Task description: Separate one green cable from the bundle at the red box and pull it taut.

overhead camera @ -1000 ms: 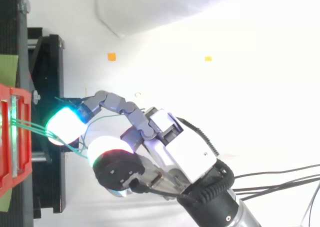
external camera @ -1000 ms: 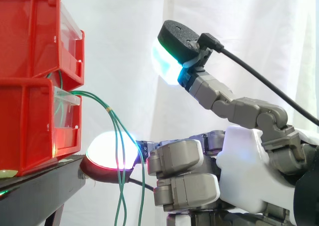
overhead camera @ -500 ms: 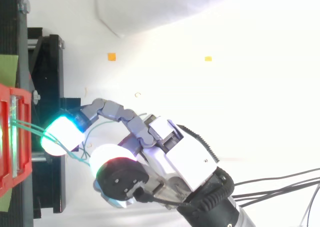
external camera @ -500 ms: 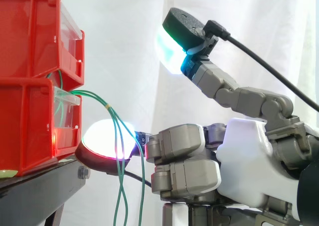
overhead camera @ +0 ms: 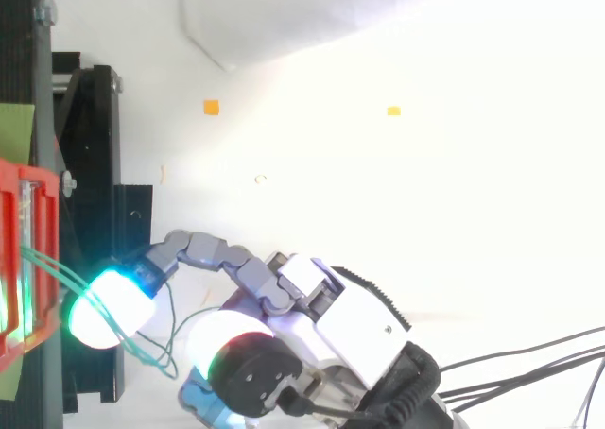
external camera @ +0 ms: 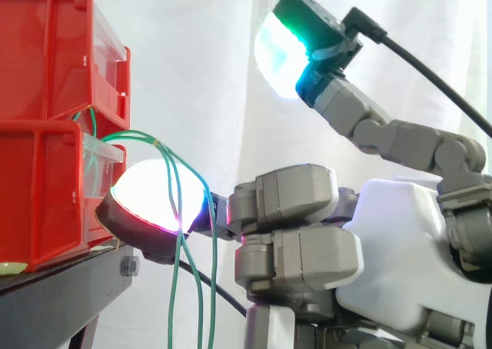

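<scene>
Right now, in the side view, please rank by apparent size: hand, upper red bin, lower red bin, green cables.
1. hand: largest, though perhaps nearer the camera.
2. upper red bin and lower red bin: alike, both cut by the edge, so unranked.
3. green cables: smallest, thin strands.

We see red bins [external camera: 46, 134] on a black stand [overhead camera: 90, 164], green cables [external camera: 174, 287], a white curtain [external camera: 200, 57], and a grey-and-white hand [external camera: 400, 241] whose pads [external camera: 150, 195] glow white edged with magenta, and cyan-green.
</scene>
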`<state>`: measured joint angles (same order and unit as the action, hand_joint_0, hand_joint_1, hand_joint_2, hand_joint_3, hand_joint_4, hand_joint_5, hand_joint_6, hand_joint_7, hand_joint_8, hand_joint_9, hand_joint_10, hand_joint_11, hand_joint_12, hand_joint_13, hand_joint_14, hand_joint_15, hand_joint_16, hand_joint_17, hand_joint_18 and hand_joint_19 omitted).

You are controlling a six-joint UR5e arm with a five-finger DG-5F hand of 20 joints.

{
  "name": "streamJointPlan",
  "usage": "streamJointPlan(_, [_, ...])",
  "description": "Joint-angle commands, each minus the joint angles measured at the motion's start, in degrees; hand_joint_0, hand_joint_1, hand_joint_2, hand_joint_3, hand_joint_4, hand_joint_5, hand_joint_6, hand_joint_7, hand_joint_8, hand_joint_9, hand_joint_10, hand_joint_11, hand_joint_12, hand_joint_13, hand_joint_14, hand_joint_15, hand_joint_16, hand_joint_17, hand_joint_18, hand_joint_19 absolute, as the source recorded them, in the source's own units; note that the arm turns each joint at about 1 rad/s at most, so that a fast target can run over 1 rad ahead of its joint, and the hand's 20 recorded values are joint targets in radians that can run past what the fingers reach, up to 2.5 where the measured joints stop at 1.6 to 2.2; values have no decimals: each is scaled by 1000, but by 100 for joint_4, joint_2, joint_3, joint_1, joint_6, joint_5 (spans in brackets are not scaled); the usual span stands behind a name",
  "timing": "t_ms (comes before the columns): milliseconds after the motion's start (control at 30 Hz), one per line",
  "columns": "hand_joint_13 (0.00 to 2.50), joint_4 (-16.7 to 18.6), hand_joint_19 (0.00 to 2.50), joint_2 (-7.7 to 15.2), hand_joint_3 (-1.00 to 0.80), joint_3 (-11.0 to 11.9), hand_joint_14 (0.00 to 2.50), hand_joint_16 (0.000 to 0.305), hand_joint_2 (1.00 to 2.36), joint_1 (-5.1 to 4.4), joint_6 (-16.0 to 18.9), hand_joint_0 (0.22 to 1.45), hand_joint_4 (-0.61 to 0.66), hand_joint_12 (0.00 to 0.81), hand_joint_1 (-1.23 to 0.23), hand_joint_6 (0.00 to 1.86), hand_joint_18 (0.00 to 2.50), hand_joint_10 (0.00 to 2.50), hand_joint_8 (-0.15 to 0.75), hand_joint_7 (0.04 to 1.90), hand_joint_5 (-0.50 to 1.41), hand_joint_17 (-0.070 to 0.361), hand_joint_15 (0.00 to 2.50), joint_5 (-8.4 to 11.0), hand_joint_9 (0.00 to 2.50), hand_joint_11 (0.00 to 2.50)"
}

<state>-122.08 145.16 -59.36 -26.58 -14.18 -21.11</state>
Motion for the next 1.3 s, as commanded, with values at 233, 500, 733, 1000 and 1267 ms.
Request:
streamJointPlan(233, [1792,-229,797,3,-500,-120,125,116,1000,-5,548,365,347,631,-348,506,2187,45,491,1085,-51,262,1735,-157,1704,1537])
streamJointPlan(500, [1797,-378,794,-6,-500,-120,115,116,1000,-5,680,362,346,638,-358,506,2181,45,494,1081,-48,262,1729,-166,1706,1538])
streamJointPlan(733, [1796,-448,804,-6,-500,-120,120,116,1000,47,794,360,353,635,-359,506,2181,45,490,1087,-47,261,1735,-341,1709,1529])
streamJointPlan(1000, [1834,-607,788,-6,-500,-120,146,116,1000,100,961,344,369,632,-368,507,2210,45,456,1097,5,262,1722,-394,1782,1461])
streamJointPlan(1267, [1899,-721,843,-6,-500,-120,410,103,1000,109,1031,413,207,516,-315,505,2259,44,296,1275,107,231,1632,-394,2098,1235])
